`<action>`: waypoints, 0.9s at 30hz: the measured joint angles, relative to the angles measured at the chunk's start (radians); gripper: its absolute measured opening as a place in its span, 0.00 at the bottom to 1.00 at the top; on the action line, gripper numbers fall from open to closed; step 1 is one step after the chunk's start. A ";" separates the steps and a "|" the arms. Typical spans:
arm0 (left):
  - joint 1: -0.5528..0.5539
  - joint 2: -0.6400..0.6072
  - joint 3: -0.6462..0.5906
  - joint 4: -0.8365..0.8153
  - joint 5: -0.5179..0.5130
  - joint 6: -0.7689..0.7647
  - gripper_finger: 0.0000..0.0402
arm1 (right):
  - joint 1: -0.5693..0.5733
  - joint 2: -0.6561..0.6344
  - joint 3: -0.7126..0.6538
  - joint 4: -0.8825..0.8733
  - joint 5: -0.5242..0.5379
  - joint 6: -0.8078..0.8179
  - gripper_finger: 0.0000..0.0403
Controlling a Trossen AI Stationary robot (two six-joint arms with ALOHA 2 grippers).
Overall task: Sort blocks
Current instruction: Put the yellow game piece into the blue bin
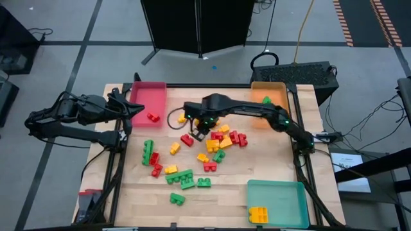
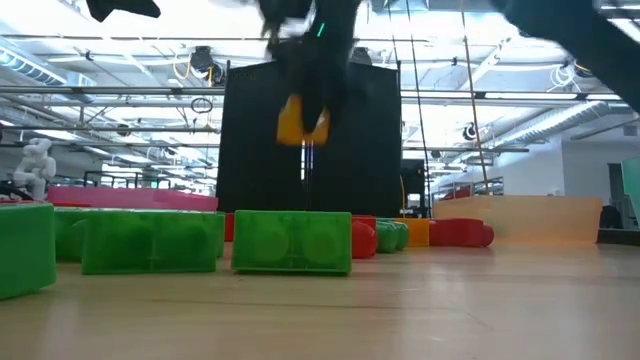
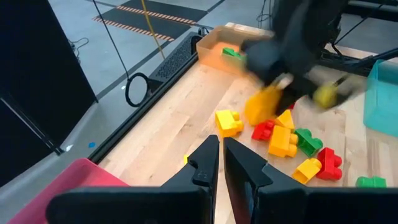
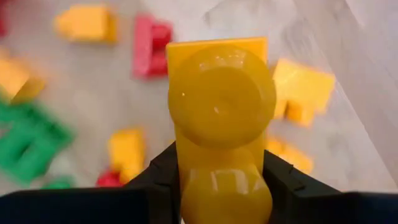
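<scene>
Red, yellow, green blocks (image 1: pixel 192 154) scattered mid-table; one yellow block (image 4: pixel 221 124) lifted above table.

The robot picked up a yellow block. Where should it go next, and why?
Probably carry it toward the teal plastic tray, since other yellow bricks already lie there. The right gripper is shut on a yellow studded plastic brick, lifted above the wooden table. The left gripper waits, shut, by the red plastic tray.

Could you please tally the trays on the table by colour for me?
red tray: 1
orange tray: 1
teal tray: 1
Total: 3 trays
</scene>
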 joint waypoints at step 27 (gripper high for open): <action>0.000 0.004 0.000 0.009 0.004 -0.026 0.08 | 0.739 -0.258 -0.074 -0.119 0.089 1.198 0.29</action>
